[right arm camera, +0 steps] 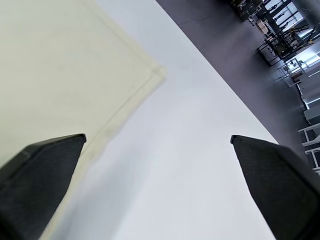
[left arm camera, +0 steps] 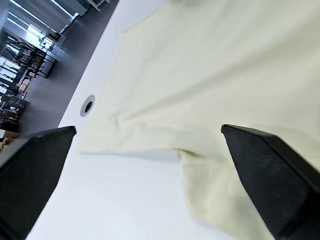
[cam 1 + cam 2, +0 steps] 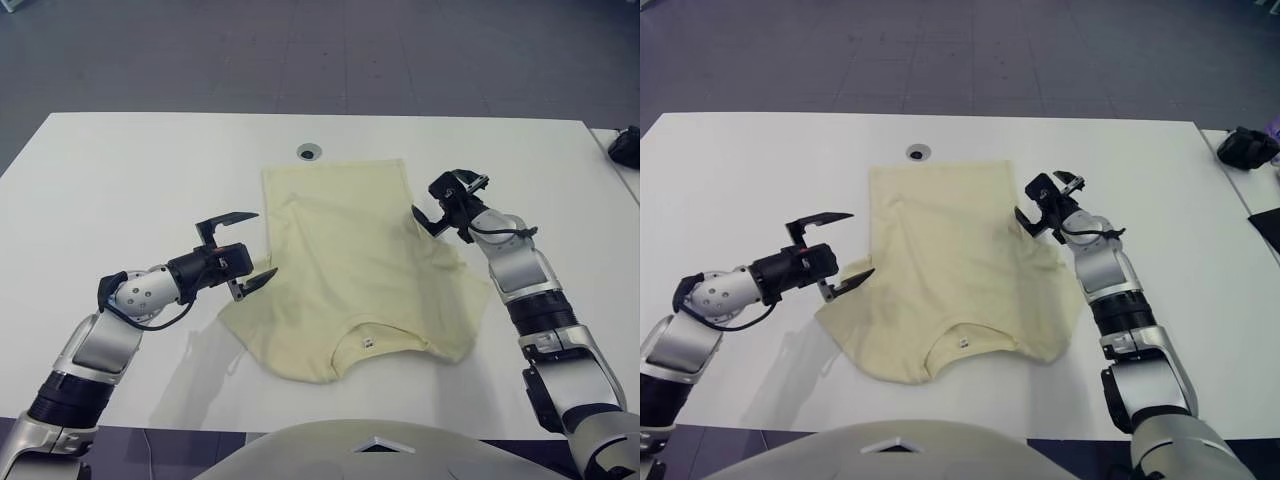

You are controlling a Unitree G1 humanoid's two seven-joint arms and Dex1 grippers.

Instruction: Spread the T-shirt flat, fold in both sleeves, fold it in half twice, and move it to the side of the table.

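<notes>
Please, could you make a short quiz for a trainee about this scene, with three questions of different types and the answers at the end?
1. Multiple choice: where does the collar of the T-shirt lie on the table? A) on the side nearest the robot; B) on the far side; C) hanging off the table.
2. True or false: the left tool and the right tool are both open and grip nothing.
3. Short answer: what is set in the table just beyond the T-shirt's far hem?
Key: 1 A; 2 true; 3 a small round hole.
</notes>
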